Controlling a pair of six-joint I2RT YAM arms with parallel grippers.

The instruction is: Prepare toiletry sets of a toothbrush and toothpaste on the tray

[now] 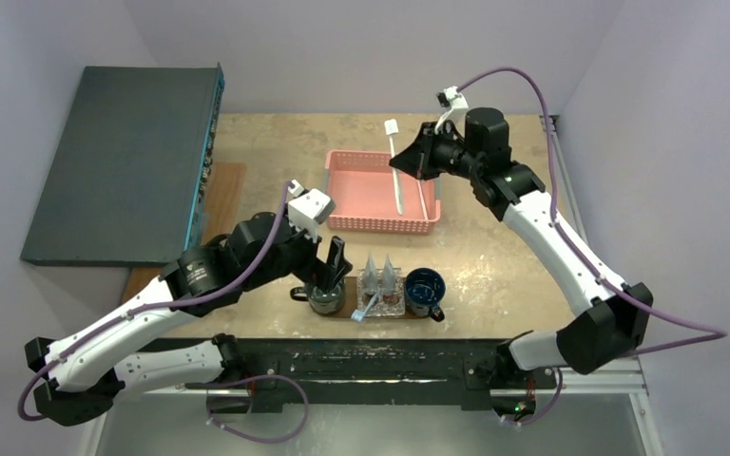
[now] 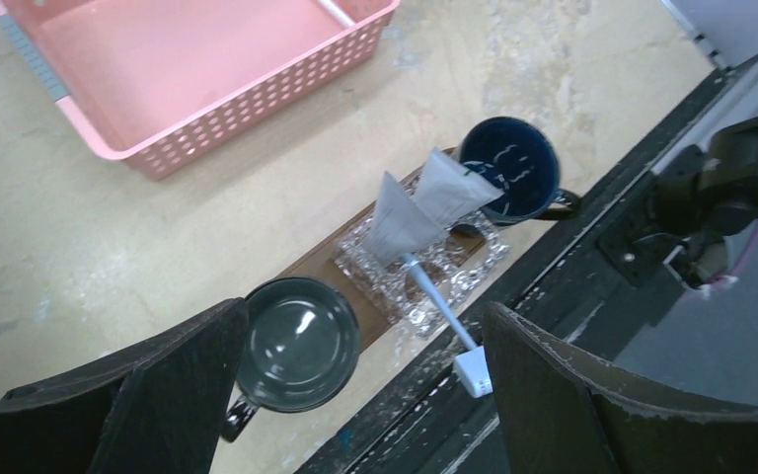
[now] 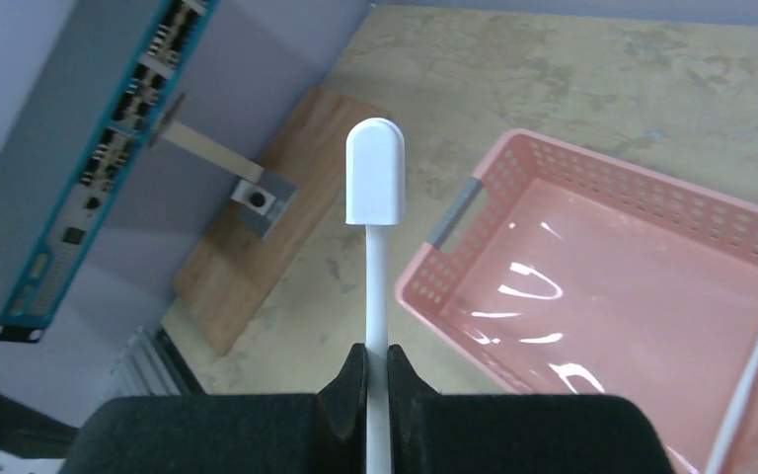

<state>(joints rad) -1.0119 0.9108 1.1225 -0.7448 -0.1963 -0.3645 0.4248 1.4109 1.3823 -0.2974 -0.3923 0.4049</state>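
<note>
While far from the tray (image 2: 308,265), toothbrush (image 3: 375,188) tight in right tool (image 3: 378,370).

The counter (image 1: 494,266) looks like pale stone, dull and blotchy. The basket (image 1: 383,225) is pink plastic, shiny inside, with little holes in its walls. The tray (image 2: 314,261) is dark brown wood. The dish (image 2: 466,281) is clear, bumpy glass. The grey cup (image 2: 299,343) and the blue cup (image 2: 510,181) look smooth and shiny. The toothpaste tubes (image 2: 400,219) look like dull silvery foil. The toothbrush (image 3: 376,188) is smooth white plastic. The left pincer (image 2: 365,314) has black fingers (image 2: 173,395), dull and rough at the edges.
</note>
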